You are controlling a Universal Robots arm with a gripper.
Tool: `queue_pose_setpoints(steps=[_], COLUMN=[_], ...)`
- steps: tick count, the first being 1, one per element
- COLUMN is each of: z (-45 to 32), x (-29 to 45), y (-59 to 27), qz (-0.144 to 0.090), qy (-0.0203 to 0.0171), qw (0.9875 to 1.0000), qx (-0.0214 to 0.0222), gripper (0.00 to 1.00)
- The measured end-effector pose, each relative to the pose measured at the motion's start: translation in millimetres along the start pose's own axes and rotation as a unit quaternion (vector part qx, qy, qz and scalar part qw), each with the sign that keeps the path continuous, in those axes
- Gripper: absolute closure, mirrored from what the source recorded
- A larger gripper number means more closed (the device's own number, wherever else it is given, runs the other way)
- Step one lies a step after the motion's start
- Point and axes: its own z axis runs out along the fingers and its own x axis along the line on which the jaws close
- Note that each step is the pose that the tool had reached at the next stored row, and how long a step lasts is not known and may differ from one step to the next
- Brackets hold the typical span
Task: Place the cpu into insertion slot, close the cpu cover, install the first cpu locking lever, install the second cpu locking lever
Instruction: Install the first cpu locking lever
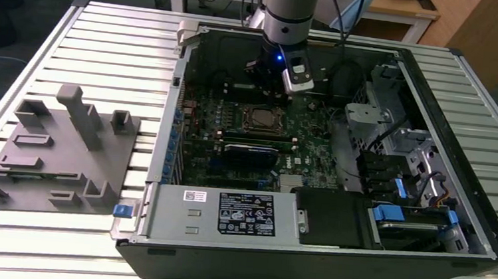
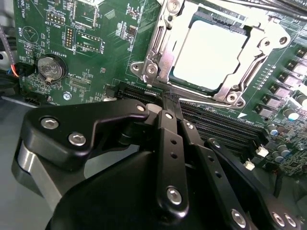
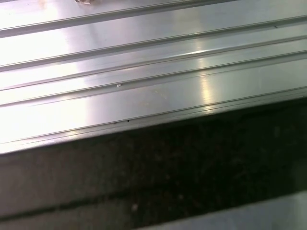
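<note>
While the tool (image 2: 169, 102) hangs near the insertion slot (image 2: 149, 70), fingers drawn together on nothing, the cpu (image 2: 208, 50) lies seated in it, cpu cover (image 2: 254, 67) framing its edges. Green motherboard (image 2: 96, 28) beneath.

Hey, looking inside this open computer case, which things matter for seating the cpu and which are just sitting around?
Part of the job: cpu, cpu cover, insertion slot, gripper.
Just lying about: grey fixture block, power supply box, coin battery, blue-tabbed drive bays.
</note>
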Motion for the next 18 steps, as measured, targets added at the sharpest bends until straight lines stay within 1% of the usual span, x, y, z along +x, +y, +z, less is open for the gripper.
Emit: queue_pose_setpoints(steps=[4,9,13,15,18], z=[-0.7,-0.7,-0.8,-0.9,-0.8], x=[0.3,0.5,0.8,1.6,2.0], y=[0.8,1.1,1.1,0.8,0.6], qz=[0.003,0.007,0.007,0.007,0.007], qy=[-0.0002,-0.0004,-0.0004,-0.0024,-0.0059], qw=[1.0,1.0,1.0,1.0,0.9999], qx=[0.0,-0.0021,-0.0021,-0.0043,-0.0055], gripper=[0.9,0.9,0.9,0.9,0.9])
